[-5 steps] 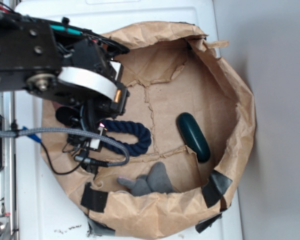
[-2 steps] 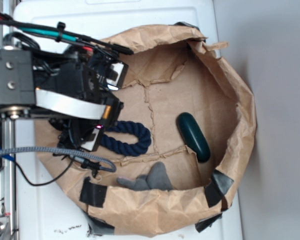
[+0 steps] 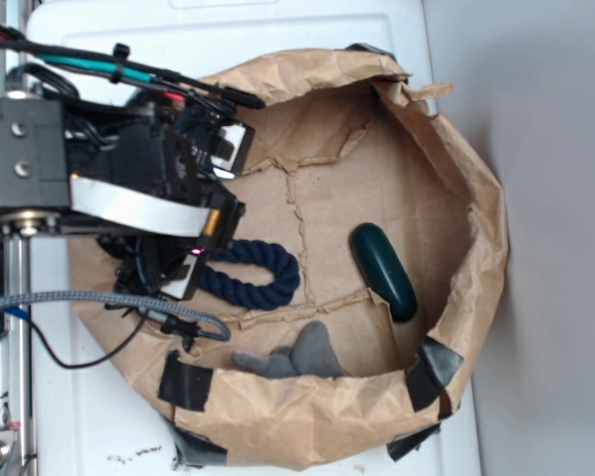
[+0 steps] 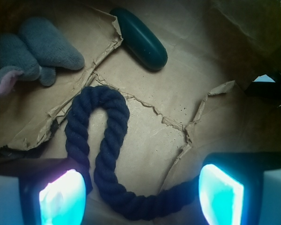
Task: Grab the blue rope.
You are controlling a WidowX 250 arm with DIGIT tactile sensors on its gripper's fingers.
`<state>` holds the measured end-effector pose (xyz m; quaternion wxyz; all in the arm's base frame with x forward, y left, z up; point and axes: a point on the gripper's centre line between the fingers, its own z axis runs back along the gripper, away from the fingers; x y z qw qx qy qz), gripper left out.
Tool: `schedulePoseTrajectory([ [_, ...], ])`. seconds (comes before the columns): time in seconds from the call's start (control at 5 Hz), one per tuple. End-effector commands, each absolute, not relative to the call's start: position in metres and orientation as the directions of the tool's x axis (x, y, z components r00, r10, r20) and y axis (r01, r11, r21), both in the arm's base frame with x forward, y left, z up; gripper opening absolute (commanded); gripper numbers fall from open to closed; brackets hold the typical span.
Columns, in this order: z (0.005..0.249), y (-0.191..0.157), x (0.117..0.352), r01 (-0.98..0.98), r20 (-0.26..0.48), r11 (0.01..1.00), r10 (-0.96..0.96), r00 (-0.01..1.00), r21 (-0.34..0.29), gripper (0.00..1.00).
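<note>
White moulded plastic tabletop (image 3: pixel 278 25) beneath everything, scuffed with dark marks near the lower left edge. Plain grey wall or floor surface (image 3: pixel 555 198) along the right side, evenly lit. Crumpled brown paper liner (image 3: pixel 456 159) with raised torn rim, patched with black tape strips (image 3: pixel 431 372), spread across the top.

The exterior view is evenly and brightly lit, though soft and low in detail; the white worktop (image 3: pixel 278 30) is nearly washed out. The wrist view is dimmer, with dark corners. There the hand's fingertips (image 4: pixel 61 199) are blown out to glowing cyan and blurred, while the blue rope (image 4: pixel 105 154) is rendered sharply.
</note>
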<state>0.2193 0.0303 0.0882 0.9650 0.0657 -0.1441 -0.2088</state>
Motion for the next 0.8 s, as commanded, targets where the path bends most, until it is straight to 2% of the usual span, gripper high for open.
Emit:
schedulePoseTrajectory([
  [0.0,0.113,0.05,0.275,0.601,0.19,0.796,-0.602,0.776,0.067,1.0],
  [0.2,0.119,0.054,0.28,0.692,0.183,0.722,-0.681,0.709,0.011,1.0],
  [0.4,0.115,0.051,0.262,0.801,0.205,0.598,-0.787,0.582,0.022,1.0],
  [0.6,0.111,0.045,0.241,0.844,0.207,0.532,-0.835,0.51,0.068,1.0],
])
